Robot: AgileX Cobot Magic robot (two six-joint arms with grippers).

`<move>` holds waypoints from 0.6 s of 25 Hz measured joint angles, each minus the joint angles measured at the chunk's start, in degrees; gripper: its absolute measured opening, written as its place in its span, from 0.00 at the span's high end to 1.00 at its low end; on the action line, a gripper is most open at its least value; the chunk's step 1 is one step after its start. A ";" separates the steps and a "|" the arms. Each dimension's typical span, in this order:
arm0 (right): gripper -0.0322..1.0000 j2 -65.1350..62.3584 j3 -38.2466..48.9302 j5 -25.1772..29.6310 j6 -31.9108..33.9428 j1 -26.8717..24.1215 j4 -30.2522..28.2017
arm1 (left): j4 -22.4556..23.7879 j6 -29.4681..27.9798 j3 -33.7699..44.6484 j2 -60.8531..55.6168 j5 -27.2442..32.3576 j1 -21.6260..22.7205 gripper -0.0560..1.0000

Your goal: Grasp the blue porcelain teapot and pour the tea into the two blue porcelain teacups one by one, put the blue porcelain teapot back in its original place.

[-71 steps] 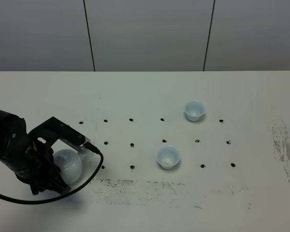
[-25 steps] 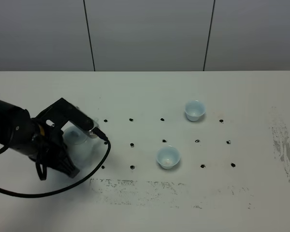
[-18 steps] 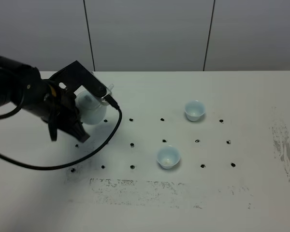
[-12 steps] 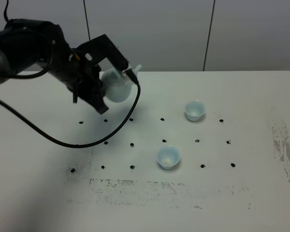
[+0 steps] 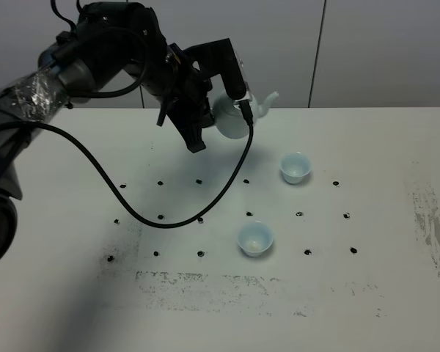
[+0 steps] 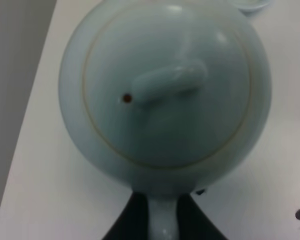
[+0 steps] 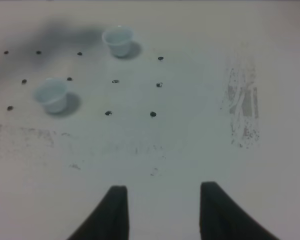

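Blue porcelain teapot (image 5: 232, 122) | left gripper (image 6: 163, 231) clamped on handle (image 6: 163, 212), pot airborne | step: carry to pour | next: bring spout (image 5: 268, 98) over teacup (image 5: 295, 167) ahead-below gripper, tilt slowly

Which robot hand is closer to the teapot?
Left. The left hand grips the teapot by its handle, up in the air. The right hand is away from it, empty, with only the two teacups in its view.

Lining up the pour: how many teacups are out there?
2. One teacup stands farther back, right of the held teapot; the other teacup stands nearer the front, slightly left of the first. None appears hidden.
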 joint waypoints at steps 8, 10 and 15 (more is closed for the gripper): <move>0.65 0.00 0.00 0.00 0.00 0.00 0.00 | 6.24 3.71 -7.45 6.98 1.73 -1.36 0.91; 0.65 0.00 0.00 0.00 0.00 0.00 0.00 | 8.02 4.92 -7.64 7.35 0.69 -1.83 0.91; 0.65 0.00 0.00 0.00 0.00 0.00 0.00 | 9.66 9.04 -7.63 8.11 -1.39 -3.48 0.91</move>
